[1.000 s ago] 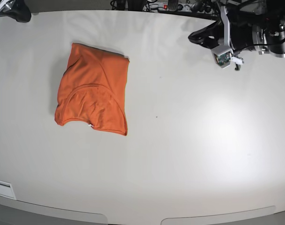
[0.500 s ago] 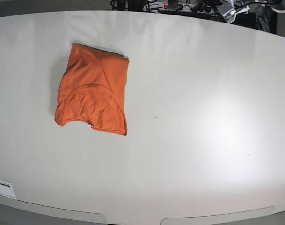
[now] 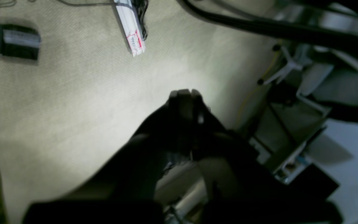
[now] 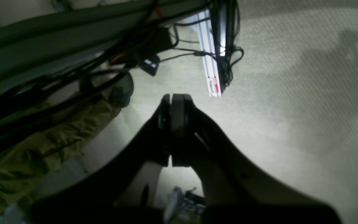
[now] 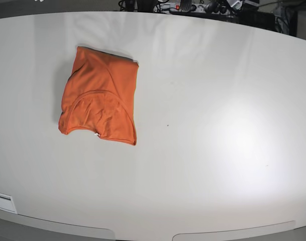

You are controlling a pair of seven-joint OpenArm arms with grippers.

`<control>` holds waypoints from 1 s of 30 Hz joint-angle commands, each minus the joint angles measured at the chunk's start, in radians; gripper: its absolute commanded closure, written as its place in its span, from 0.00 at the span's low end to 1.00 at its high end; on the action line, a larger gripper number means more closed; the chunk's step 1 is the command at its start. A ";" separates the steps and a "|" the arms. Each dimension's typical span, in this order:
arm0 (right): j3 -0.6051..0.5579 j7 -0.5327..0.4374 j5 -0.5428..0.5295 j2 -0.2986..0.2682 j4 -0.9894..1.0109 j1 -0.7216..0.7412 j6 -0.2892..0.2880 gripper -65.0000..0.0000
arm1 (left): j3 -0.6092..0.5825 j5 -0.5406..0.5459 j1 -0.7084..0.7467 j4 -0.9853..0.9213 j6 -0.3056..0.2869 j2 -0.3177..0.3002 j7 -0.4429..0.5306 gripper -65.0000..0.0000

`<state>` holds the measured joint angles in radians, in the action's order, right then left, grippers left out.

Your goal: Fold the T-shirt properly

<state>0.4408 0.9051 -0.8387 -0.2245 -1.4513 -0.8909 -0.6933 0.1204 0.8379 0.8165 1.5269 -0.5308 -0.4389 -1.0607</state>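
Observation:
The orange T-shirt (image 5: 99, 96) lies folded into a compact, roughly rectangular bundle on the white table (image 5: 208, 125), left of centre, its rounded neckline facing the near side. Only small bits of the arms show at the top edge of the base view. In the left wrist view my left gripper (image 3: 185, 93) is shut with nothing in it, hanging over pale carpet away from the table. My right gripper (image 4: 176, 97) is likewise shut and empty, above the floor. The T-shirt is not in either wrist view.
Cables and a power strip (image 5: 185, 6) run along the table's far edge. A white label (image 5: 3, 202) sits at the near left corner. Below the wrists are a white rail (image 4: 211, 68), cables and metal frame parts (image 3: 294, 102).
The arm at the upper right of the base view has drawn back to the top edge, almost out of sight, as has the dark arm tip at the upper left. The T-shirt has not moved.

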 commanded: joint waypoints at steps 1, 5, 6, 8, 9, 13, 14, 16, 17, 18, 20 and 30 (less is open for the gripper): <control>-0.021 -0.029 0.029 -0.011 0.031 0.012 -0.005 1.00 | -0.028 0.000 -0.023 -0.056 -0.002 -0.009 0.028 1.00; -0.138 -0.196 0.195 -0.012 0.217 0.135 -0.005 1.00 | -0.140 -0.112 -0.169 -0.323 -0.055 0.021 0.193 1.00; -0.167 -0.241 0.230 -0.012 0.265 0.163 -0.005 1.00 | -0.157 -0.154 -0.204 -0.387 -0.072 0.036 0.237 1.00; -0.228 -0.330 0.297 -0.012 0.360 0.218 -0.005 1.00 | -0.184 -0.216 -0.268 -0.505 -0.085 0.069 0.321 1.00; -0.261 -0.375 0.331 -0.011 0.406 0.246 -0.005 1.00 | -0.194 -0.241 -0.297 -0.558 -0.084 0.085 0.361 1.00; -0.408 -0.564 0.511 -0.011 0.582 0.357 0.016 1.00 | -0.222 -0.342 -0.398 -0.722 -0.084 0.154 0.526 1.00; -0.447 -0.616 0.553 -0.011 0.621 0.382 0.047 1.00 | -0.226 -0.374 -0.420 -0.752 -0.084 0.171 0.568 1.00; -0.519 -0.710 0.610 -0.005 0.689 0.431 0.138 1.00 | -0.234 -0.455 -0.461 -0.799 -0.073 0.203 0.667 1.00; -0.550 -0.735 0.618 0.001 0.715 0.451 0.187 1.00 | -0.239 -0.496 -0.478 -0.818 -0.046 0.216 0.722 1.00; -0.579 -0.756 0.630 0.010 0.738 0.472 0.238 1.00 | -0.246 -0.534 -0.491 -0.837 0.002 0.229 0.784 1.00; -0.623 -0.774 0.669 0.032 0.776 0.510 0.324 1.00 | -0.270 -0.589 -0.511 -0.869 0.140 0.249 0.919 1.00; -0.678 -0.834 0.722 0.128 0.900 0.607 0.545 1.00 | -0.467 -0.563 -0.538 -1.062 0.506 0.310 1.236 1.00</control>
<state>-0.2386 0.0841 -0.1192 -0.0959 -0.5472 -0.2817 -0.1482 -0.3431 0.2745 0.2745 0.4591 -0.0235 -0.1268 0.1516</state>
